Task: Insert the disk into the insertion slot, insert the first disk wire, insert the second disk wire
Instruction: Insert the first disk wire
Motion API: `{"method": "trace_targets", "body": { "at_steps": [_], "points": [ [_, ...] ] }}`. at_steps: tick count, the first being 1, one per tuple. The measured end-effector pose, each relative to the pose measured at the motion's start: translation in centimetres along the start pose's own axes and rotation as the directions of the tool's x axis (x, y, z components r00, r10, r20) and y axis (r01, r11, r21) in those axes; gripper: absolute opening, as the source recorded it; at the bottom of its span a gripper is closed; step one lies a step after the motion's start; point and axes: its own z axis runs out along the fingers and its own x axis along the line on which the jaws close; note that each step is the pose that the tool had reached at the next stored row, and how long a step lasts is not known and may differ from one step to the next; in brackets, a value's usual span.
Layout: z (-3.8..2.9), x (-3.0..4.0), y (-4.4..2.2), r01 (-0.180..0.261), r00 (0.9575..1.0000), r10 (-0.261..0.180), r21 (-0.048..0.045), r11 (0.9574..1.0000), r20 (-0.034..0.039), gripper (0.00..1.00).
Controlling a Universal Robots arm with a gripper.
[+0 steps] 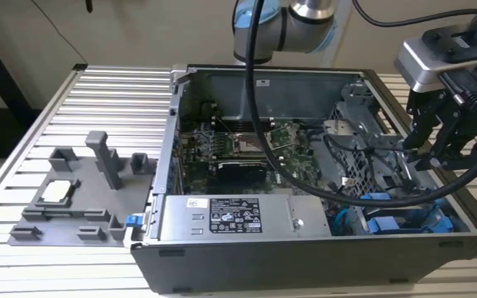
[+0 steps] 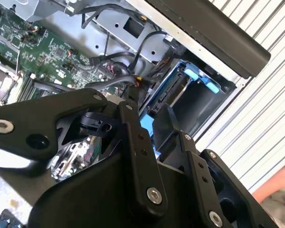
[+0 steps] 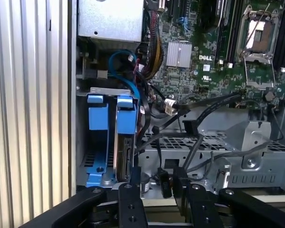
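Observation:
The disk (image 3: 125, 159) stands edge-on in its blue carrier (image 3: 126, 114), seated in the insertion slot (image 3: 104, 90) at the case's corner. The same blue carrier (image 1: 387, 222) appears low on the exterior view's right. Beside it sits a second blue carrier (image 3: 97, 137). My gripper (image 3: 156, 184) hangs over the perforated drive cage (image 3: 180, 145), just beside the disk, and is open with a gap between its black fingers (image 3: 128, 202). A small black connector (image 3: 164, 183) lies in that gap, untouched as far as I can tell. Loose black wires (image 3: 206, 107) cross the cage. The gripper (image 1: 425, 155) hovers above the case's right side.
The labelled grey power supply box (image 1: 230, 216) lies along the case's front. The green motherboard (image 3: 204, 57) fills the middle. A grey fixture (image 1: 81, 186) with a small pale part stands on the ribbed table on the exterior view's left. The arm's thick black cable (image 1: 259, 112) loops across the case.

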Motion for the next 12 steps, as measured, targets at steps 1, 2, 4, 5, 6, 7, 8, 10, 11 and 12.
{"method": "trace_targets", "body": {
  "at_steps": [1,2,4,5,6,7,8,10,11,12],
  "points": [
    [0.06,-0.1,0.0,0.006,1.0,-0.006,0.0,1.0,0.0009,0.4],
    [0.11,-0.19,0.01,0.011,0.9999,-0.011,-0.0006,0.9999,0.0017,0.4],
    [0.18,-0.33,0.01,0.023,0.9997,-0.023,-0.0023,0.9997,0.0034,0.4],
    [0.2,-0.38,-0.01,0.028,0.9996,-0.028,-0.0031,0.9996,0.0042,0.4],
    [0.24,-0.4,-0.04,0.034,0.9994,-0.034,-0.0038,0.9994,0.0052,0.4],
    [0.27,-0.42,-0.07,0.039,0.9992,-0.039,-0.0041,0.9992,0.0061,0.4],
    [0.28,-0.43,-0.12,0.043,0.9991,-0.043,-0.0043,0.9991,0.0064,0.4],
    [0.33,-0.42,-0.32,0.048,0.9988,-0.048,-0.0047,0.9988,0.0071,0.4],
    [0.36,-0.41,-0.49,0.049,0.9987,-0.049,-0.0049,0.9988,0.0073,0.4],
    [0.4,-0.39,-0.71,0.051,0.9987,-0.051,-0.005,0.9987,0.0078,0.4]
  ]
}}
